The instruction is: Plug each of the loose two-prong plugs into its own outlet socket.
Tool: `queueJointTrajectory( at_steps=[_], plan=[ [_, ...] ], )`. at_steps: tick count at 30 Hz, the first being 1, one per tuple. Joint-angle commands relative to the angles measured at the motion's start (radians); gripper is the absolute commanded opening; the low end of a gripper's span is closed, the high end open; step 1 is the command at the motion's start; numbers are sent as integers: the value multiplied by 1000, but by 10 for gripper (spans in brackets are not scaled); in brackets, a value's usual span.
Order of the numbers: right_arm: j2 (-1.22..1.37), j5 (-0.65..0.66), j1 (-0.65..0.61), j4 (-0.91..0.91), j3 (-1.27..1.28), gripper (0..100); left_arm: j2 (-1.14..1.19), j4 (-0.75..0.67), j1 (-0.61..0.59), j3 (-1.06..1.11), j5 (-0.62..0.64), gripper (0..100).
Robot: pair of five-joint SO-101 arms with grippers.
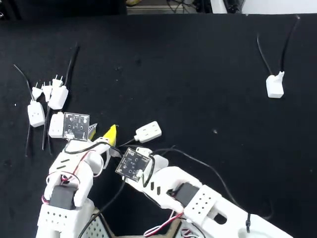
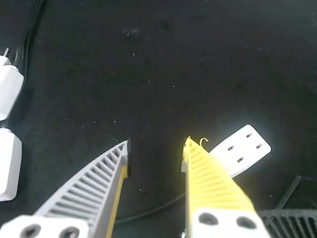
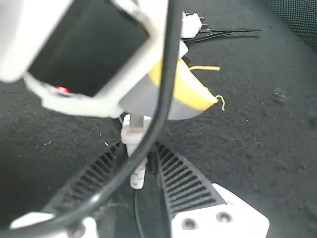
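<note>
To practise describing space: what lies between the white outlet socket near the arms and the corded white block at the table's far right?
Nothing: in the high view, only bare black table separates the outlet socket from the corded white block.

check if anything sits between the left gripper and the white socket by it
nothing visible does. the left gripper is open over bare cloth, and the socket lies right beside its yellow finger, outside the gap and partly hidden behind it

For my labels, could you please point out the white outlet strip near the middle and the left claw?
white outlet strip [image 1: 148, 132], high view, on its top face.
left claw [image 2: 156, 144], left wrist view, midway between its fingertips.
</note>
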Motion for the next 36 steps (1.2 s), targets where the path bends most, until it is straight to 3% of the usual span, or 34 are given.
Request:
queueJointTrajectory(
  at_steps=[1,6,13,22,30,36],
  plan=[
    [-24,-5,-6,-9,-7,10,-5,-18,-15,-2,-12,184],
    [-30,-9,-6,-9,-15,10,-5,-18,-111,21,-12,184],
    [-25,-9,-11,-9,-24,10,-5,-20,-136,24,-12,184],
    [-22,-3,-11,8,-19,10,-6,-75,-120,-50,-5,184],
    [-25,-3,-11,41,-28,10,-5,-55,16,22,-12,184],
    [-31,-9,-6,48,-50,10,-5,-60,-24,70,-14,184]
  ],
)
